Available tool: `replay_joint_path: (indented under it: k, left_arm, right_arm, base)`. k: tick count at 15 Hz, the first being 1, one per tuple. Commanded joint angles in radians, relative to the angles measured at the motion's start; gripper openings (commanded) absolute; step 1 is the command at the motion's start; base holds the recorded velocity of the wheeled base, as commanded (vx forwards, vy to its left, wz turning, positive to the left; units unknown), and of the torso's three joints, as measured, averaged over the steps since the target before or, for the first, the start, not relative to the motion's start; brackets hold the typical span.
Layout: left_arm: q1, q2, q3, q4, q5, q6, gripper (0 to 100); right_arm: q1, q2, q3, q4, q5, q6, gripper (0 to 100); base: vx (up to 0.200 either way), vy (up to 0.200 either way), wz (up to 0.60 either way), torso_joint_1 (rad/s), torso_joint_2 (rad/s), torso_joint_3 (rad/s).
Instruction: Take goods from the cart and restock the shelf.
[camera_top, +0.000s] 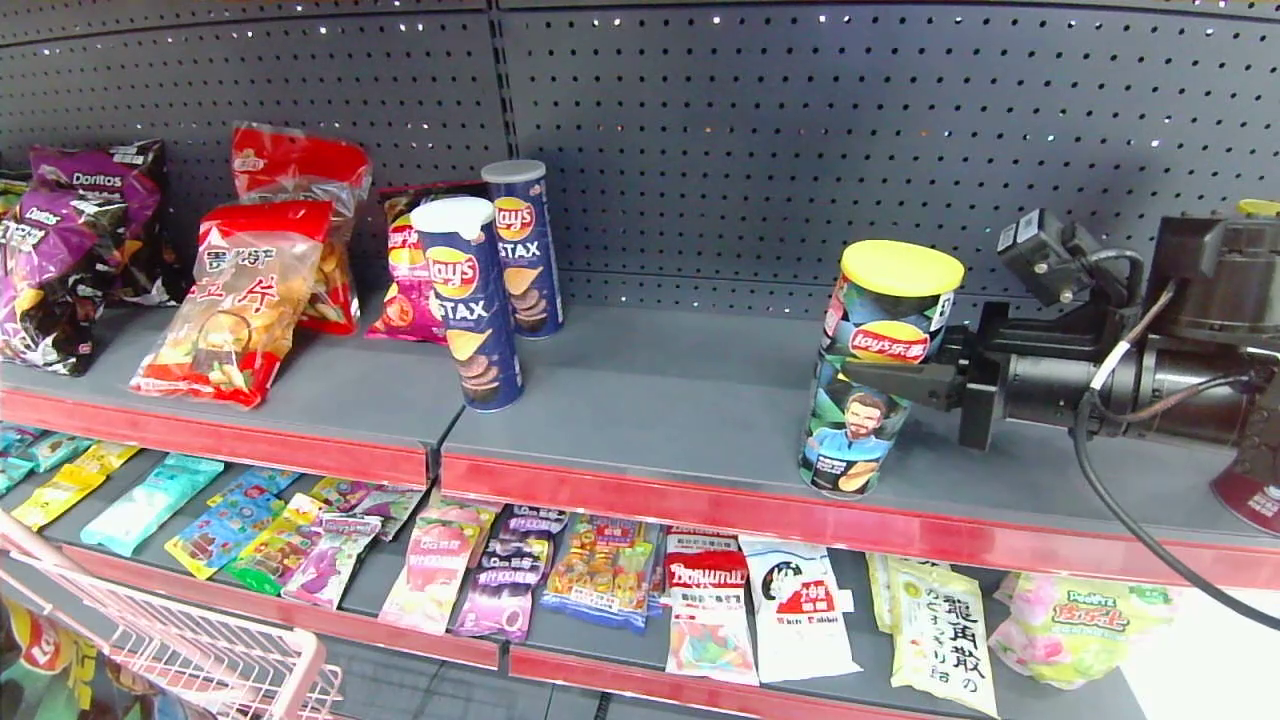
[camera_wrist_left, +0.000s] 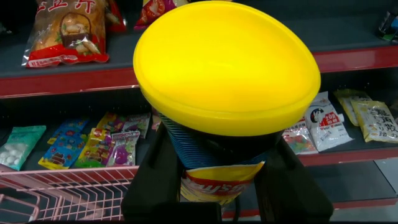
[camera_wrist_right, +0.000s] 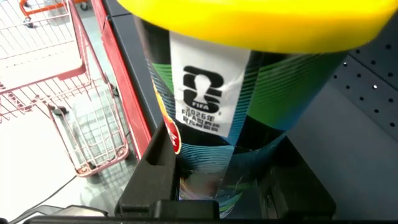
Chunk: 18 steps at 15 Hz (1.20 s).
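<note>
A chip can with a yellow lid (camera_top: 880, 360) stands on the grey upper shelf (camera_top: 680, 400) near its red front edge, leaning slightly. My right gripper (camera_top: 905, 385) comes in from the right and is shut on the can's middle; in the right wrist view the same can (camera_wrist_right: 249, 106) sits between the right gripper's (camera_wrist_right: 217, 186) black fingers. A second yellow-lidded chip can (camera_wrist_left: 227, 68) is held upright in my left gripper (camera_wrist_left: 221, 190), which is shut on its lower body, in front of the shelves and above the pink cart (camera_wrist_left: 56, 193).
Two blue chip cans (camera_top: 470, 300) (camera_top: 523, 245) stand left of centre on the upper shelf, with chip bags (camera_top: 240, 300) farther left. Bare shelf lies between the blue cans and the held can. Snack packets (camera_top: 600, 570) fill the lower shelf. The pink cart (camera_top: 200, 650) is at lower left.
</note>
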Motion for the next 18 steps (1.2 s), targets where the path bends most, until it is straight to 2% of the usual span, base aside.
replay_joint_path:
  k: [1,13,14,18]
  left_arm:
    - [0.0,0.0,-0.001,0.0,0.0,0.0,0]
    - [0.0,0.0,-0.001,0.0,0.0,0.0,0]
    - [0.0,0.0,-0.001,0.0,0.0,0.0,0]
    - [0.0,-0.001,0.001,0.0,0.0,0.0,0]
  right_arm:
    - [0.002,-0.003,0.004,0.0,0.002,0.0,0]
    - [0.004,-0.003,0.033,-0.004,0.022,-0.01,0]
    - [0.004,-0.003,0.031,-0.004,0.017,-0.006,100]
    - [-0.007,-0.006,0.036,-0.008,0.015,-0.006,100]
  base:
    - [0.0,0.0,0.0,0.0,0.0,0.0]
    - [0.0,0.0,0.0,0.0,0.0,0.0]
    - [0.0,0.0,0.0,0.0,0.0,0.0]
    - [0.0,0.0,0.0,0.0,0.0,0.0]
